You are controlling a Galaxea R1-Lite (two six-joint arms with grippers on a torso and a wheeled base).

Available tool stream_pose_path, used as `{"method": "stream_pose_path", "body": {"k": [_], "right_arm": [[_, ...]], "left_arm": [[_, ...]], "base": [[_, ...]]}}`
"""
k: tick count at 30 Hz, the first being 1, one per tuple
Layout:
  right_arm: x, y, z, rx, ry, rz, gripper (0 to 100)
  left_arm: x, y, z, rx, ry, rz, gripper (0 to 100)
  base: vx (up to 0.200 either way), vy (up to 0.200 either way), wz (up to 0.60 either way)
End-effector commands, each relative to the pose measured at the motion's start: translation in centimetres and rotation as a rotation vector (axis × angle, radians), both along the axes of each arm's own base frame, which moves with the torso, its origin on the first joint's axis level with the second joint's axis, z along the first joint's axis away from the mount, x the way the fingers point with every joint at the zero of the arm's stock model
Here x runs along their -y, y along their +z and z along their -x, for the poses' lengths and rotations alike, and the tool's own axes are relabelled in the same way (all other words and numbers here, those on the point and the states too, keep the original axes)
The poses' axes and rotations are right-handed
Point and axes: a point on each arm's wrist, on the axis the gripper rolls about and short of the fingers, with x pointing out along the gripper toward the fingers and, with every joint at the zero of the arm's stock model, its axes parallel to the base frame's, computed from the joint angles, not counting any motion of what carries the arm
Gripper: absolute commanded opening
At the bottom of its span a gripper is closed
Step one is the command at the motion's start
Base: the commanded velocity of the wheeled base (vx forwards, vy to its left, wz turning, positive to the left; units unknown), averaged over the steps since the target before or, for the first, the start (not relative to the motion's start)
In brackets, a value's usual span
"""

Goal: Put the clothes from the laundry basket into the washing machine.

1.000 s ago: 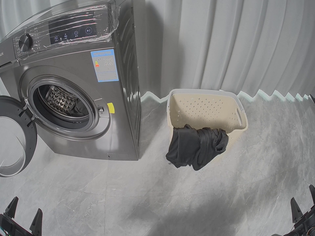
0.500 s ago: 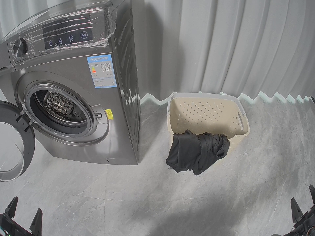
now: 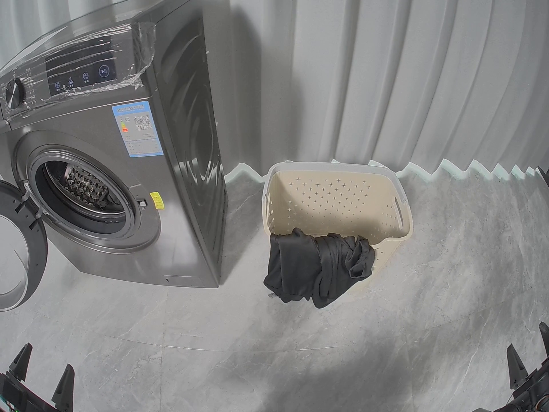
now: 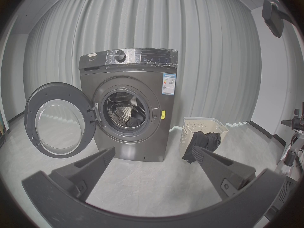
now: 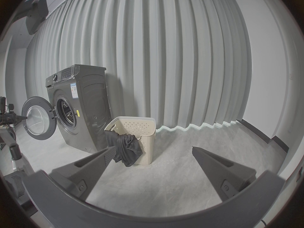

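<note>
**Dark clothes hang over the basket rim; both sets of fingers spread and empty**

In my head view the laundry basket stands on the floor at centre frame, just right of the washing machine. The dark clothes are draped over its near rim, partly inside and partly hanging down the outer wall. The back and side walls I can see are bare; the basket's bottom is hidden behind the bundle.

The machine fills the upper left. Its door is swung open and cut off by the left edge. Through the left wrist view I make out a dark shape lying low in the drum, too shadowed to identify.

The left fingers poke in at the head view's lower left corner and the right fingers at its lower right. Both pairs are spread wide, hold nothing and are cut off by the frame edge.
</note>
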Motion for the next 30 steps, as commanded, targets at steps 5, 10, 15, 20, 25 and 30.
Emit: {"method": "stream_pose_path", "body": {"k": [5, 10, 15, 20, 25, 30], "right_arm": [[-0.1, 4.9, 1.3, 0.182, 0.044, -0.046, 100], [-0.3, 5.6, -1.6, -0.096, 0.171, -0.123, 100], [-0.7, 6.3, -5.3, -0.287, 0.257, -0.11, 100], [-1.9, 6.6, -9.5, -0.43, 0.396, -0.045, 100], [-4.3, 6.7, -13.4, -0.474, 0.494, -0.089, 100], [-5.2, 6.0, -16.1, -0.491, 0.462, -0.104, 100]], "left_arm": [[0.0, -0.4, 0.0, 0.0, 0.001, -0.001, 100], [0.0, -0.4, 0.0, 0.0, 0.001, -0.003, 100], [0.0, -0.4, 0.0, 0.0, 0.001, -0.001, 100], [0.0, -0.4, 0.0, 0.0, 0.001, -0.001, 100], [0.0, -0.4, 0.0, 0.0, 0.001, -0.001, 100], [0.0, -0.4, 0.0, 0.0, 0.001, 0.0, 100]], "base": [[0.04, 0.0, 0.0], [0.2, 0.0, 0.0], [0.08, 0.0, 0.0], [0.0, 0.0, 0.0], [0.0, 0.0, 0.0], [0.0, 0.0, 0.0]]}}
